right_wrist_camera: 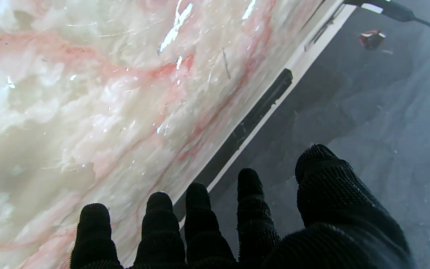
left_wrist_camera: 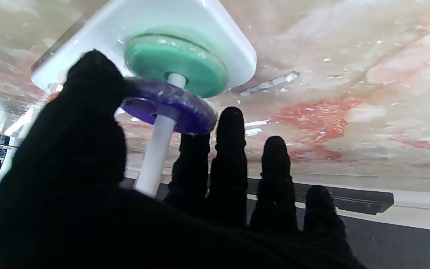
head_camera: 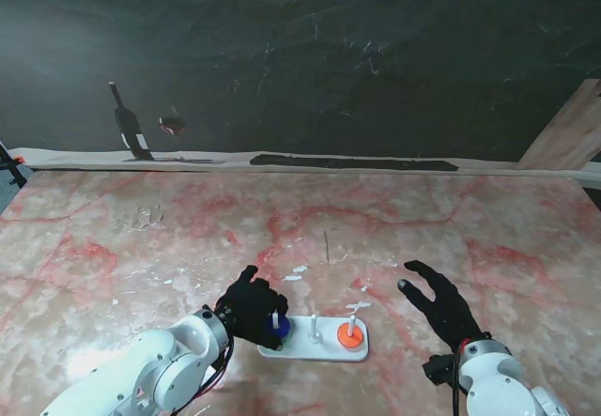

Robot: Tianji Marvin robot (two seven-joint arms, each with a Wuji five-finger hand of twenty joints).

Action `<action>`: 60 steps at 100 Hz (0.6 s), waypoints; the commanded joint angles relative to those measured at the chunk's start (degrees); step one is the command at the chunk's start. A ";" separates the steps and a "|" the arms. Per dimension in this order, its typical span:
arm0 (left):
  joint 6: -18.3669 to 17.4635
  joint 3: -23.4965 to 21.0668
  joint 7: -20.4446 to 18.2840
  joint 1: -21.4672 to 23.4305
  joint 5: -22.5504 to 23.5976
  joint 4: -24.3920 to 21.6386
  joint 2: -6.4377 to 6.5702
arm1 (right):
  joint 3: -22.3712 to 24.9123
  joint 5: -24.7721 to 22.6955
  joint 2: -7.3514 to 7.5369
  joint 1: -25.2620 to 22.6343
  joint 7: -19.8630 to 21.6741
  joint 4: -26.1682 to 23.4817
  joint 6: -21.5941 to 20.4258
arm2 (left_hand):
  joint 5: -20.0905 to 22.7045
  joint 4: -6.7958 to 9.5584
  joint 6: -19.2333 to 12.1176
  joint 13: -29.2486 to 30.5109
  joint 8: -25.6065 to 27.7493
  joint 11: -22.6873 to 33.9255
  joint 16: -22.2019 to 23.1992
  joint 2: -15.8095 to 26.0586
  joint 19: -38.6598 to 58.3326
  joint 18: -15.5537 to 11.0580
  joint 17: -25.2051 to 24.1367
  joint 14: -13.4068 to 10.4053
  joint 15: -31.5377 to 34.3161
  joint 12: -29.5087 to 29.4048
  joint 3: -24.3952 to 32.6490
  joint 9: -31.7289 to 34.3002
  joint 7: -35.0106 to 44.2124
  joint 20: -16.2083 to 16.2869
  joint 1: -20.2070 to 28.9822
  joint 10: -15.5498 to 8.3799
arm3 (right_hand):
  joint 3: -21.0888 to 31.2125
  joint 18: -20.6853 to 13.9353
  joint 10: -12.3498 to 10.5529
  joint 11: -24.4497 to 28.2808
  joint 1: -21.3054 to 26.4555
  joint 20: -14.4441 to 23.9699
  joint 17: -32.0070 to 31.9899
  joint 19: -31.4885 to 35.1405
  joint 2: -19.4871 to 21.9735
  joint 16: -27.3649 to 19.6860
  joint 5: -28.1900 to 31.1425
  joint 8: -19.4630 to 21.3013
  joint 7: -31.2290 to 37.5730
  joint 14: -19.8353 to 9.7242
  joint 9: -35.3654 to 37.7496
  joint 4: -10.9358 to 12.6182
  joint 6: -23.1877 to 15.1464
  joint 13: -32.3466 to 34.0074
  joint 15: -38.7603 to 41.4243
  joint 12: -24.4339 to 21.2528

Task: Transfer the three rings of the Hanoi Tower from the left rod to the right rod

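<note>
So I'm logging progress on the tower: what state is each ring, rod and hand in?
purple ring: lifted partway up the left rod, tilted, in the left hand
green ring: flat on the base, left rod
orange ring: seated on the right rod
middle rod: bare
left hand: pinching the purple ring
right hand: open, holding nothing

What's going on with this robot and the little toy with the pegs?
It is shifting rings between rods on a white base. The left hand has its fingers pinching a purple ring, lifted partway up the left rod above a green ring. An orange ring already sits on the right rod. The right hand hovers open beside the base.
</note>
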 commanded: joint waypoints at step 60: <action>-1.51 -3.93 -2.07 2.66 1.22 -6.88 0.24 | -0.08 0.54 -0.16 -0.50 -0.12 -0.35 -0.14 | 2.00 0.22 -4.74 1.98 2.56 -0.30 0.31 3.06 1.15 0.34 -0.31 -0.45 0.32 0.08 7.88 1.64 6.81 0.73 2.62 -1.90 | -1.34 -0.57 0.18 0.55 -1.01 1.62 -0.24 -1.15 0.97 0.47 -2.45 0.30 -0.53 -0.18 -1.94 1.05 0.07 -0.99 -0.48 -0.37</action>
